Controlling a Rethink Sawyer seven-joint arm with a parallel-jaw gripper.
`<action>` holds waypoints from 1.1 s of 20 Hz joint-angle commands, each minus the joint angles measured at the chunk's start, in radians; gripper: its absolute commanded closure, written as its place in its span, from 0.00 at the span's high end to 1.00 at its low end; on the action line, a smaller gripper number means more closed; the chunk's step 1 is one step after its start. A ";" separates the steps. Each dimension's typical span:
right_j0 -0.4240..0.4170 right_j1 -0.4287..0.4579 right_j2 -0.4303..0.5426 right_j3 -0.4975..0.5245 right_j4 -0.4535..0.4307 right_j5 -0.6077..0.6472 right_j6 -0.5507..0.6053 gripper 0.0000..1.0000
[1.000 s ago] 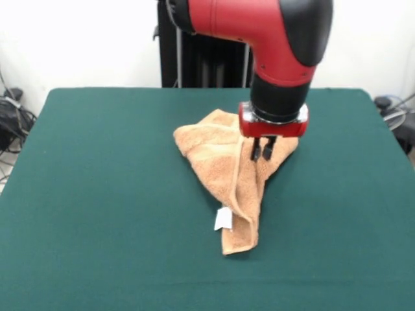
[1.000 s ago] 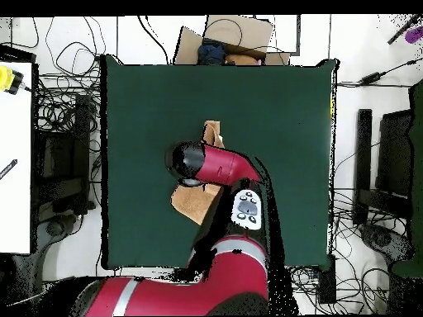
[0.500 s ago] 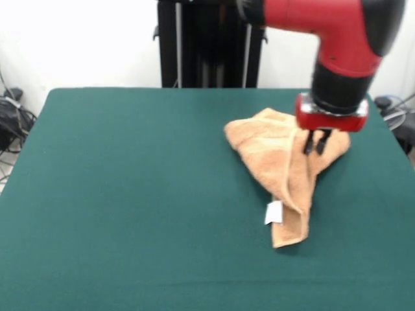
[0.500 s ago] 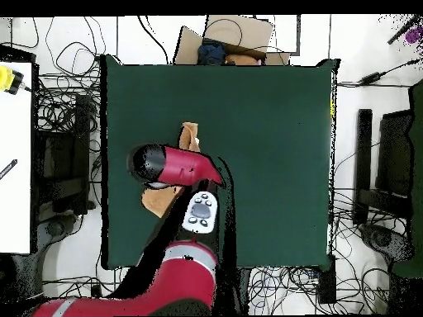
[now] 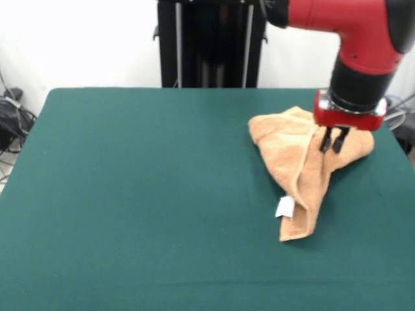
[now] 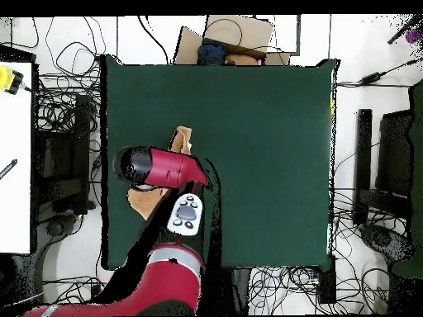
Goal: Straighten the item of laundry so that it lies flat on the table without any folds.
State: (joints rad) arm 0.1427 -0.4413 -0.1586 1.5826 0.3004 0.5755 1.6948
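The orange-tan towel (image 5: 292,152) lies bunched and folded on the right part of the green table (image 5: 130,194), tapering to a folded end near the front. Its white tag (image 5: 284,207) shows on that end. My gripper (image 5: 332,144) hangs from the red arm over the towel's far right part, its fingers close together and pinching a raised fold. In the overhead view the arm's wrist (image 6: 140,165) hides the gripper. Only two parts of the towel (image 6: 181,138) show on either side of the wrist, close to the table's (image 6: 264,149) left edge.
The black pedestal (image 5: 207,42) stands behind the table's far side. The towel lies close to the table's right edge in the front view. In the overhead view a cardboard box (image 6: 223,37) lies beyond the top edge, with cables and a white desk (image 6: 15,157) at left.
The gripper has moved steadily to the right in the front view. The towel has slid with it from the table's middle toward the right edge, keeping its folded shape.
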 commanded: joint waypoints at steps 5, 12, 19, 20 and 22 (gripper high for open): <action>-0.128 0.016 0.134 0.157 0.019 -0.114 0.151 1.00; -0.162 0.024 0.156 0.142 0.013 -0.099 0.144 1.00; -0.194 0.035 0.173 0.136 0.003 -0.098 0.123 1.00; -0.200 0.039 0.176 0.134 0.002 -0.099 0.118 1.00; -0.211 0.048 0.182 0.133 -0.006 -0.110 0.108 1.00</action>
State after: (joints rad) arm -0.0471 -0.4410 -0.1036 1.6597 0.3006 0.5121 1.6950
